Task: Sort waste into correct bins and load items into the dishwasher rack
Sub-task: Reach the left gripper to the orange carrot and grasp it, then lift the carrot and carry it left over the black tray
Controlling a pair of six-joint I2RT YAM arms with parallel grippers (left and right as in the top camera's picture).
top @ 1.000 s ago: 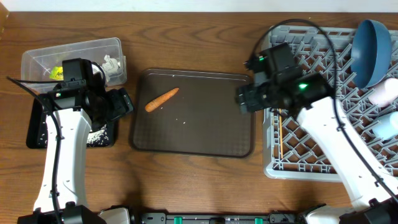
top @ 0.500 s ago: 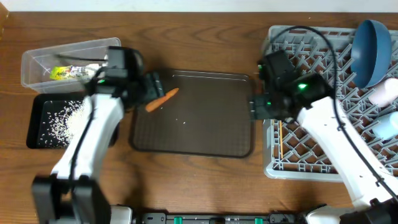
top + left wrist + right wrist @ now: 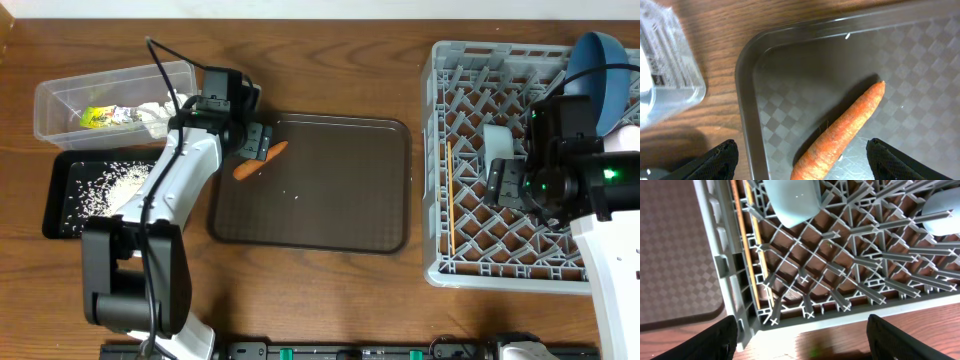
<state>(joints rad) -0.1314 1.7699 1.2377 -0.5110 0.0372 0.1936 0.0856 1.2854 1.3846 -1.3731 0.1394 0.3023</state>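
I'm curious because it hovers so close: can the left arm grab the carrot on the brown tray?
Probably yes. The left gripper sits open right over the carrot, straddling it, and nothing on the tray blocks it.

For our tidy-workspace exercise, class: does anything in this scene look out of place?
Yes. An orange carrot piece lies on the brown serving tray, and a stray white rice grain sits at the tray's rim. Both are waste, yet neither is in a bin.
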